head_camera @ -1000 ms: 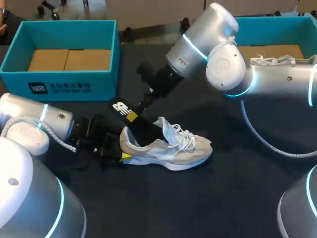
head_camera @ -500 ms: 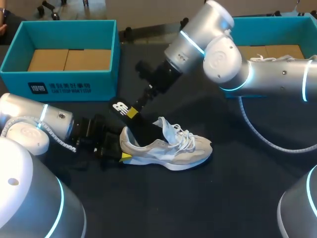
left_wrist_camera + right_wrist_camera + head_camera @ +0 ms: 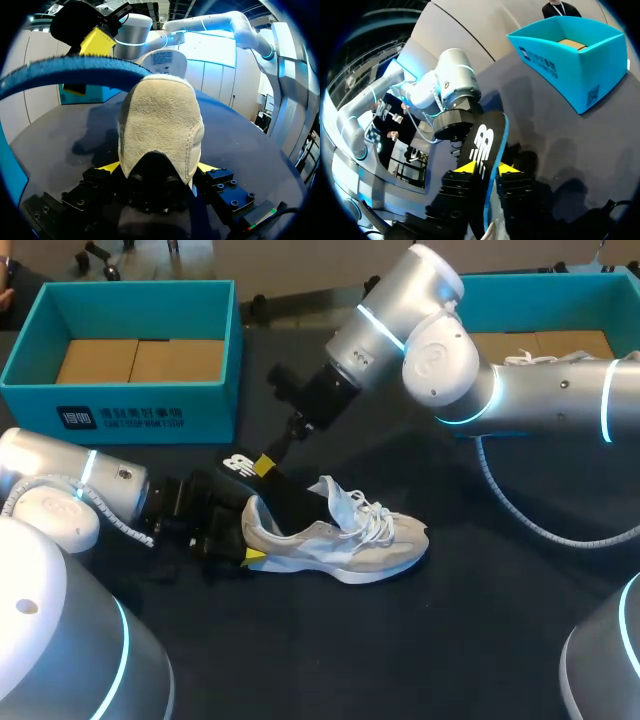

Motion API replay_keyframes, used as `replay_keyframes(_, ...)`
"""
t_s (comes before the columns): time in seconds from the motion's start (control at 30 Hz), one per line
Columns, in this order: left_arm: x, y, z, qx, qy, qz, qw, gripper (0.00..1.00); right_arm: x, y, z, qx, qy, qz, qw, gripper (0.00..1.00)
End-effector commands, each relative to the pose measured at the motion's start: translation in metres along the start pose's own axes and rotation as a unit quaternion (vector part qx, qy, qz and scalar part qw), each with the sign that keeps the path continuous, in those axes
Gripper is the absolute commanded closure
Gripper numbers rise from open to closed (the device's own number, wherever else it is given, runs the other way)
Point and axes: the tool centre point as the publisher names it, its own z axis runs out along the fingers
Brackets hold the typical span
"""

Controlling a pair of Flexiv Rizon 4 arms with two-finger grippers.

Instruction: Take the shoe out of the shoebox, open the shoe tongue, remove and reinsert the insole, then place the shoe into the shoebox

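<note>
A: Left side first. What is there?

B: Teal left shoebox (image 3: 120, 340) at the far left of the dark surface (image 3: 400, 640), with only brown cardboard showing inside. Nearer the camera, the left arm comes in low along the surface.

A: Left claw (image 3: 245, 555), what state?

B: Clamped on the shoe (image 3: 340, 540) at its heel end. In the left wrist view the left claw (image 3: 160, 167) has a yellow tip pressed against each side of the beige heel of the shoe (image 3: 160, 125).

A: Where is the shoe?

B: Out of either box, lying on its sole mid-surface, toe pointing right, laces loose on top.

A: The insole?

B: The black insole (image 3: 255, 480) slants up and left out of the shoe's opening. Its lower end is inside the shoe, and its logo end is raised above the left claw.

A: Right claw?

B: The right claw (image 3: 265, 465) reaches past the middle and pinches the insole near its raised end. In the right wrist view the right claw (image 3: 485, 168) has a yellow tip on each face of the insole (image 3: 482, 145). The insole's blue edge (image 3: 70, 72) arches over the heel in the left wrist view.

A: Far right?

B: Teal right shoebox (image 3: 550, 300), behind the right arm. A second shoe (image 3: 545, 362) lies in it.
</note>
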Motion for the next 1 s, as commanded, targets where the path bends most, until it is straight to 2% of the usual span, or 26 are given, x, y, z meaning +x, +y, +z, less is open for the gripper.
replay_keyframes(0.03,-0.001,0.0,0.001,-0.001,0.001,0.0,1.0,1.0,0.004,0.001,0.003,0.0,-0.001,-0.002,1.0,1.0)
replay_keyframes(0.43,-0.001,0.0,0.001,-0.001,0.001,0.0,1.0,1.0,0.016,-0.003,0.001,-0.008,0.007,-0.018,1.0,1.0)
replay_keyframes(0.8,-0.001,0.0,0.001,-0.001,0.001,0.0,1.0,1.0,0.038,0.002,-0.008,0.012,0.003,-0.059,0.998,1.0)
replay_keyframes(1.0,-0.001,0.0,0.001,-0.001,0.001,0.0,1.0,1.0,0.037,-0.001,-0.008,0.018,0.011,-0.071,0.997,1.0)
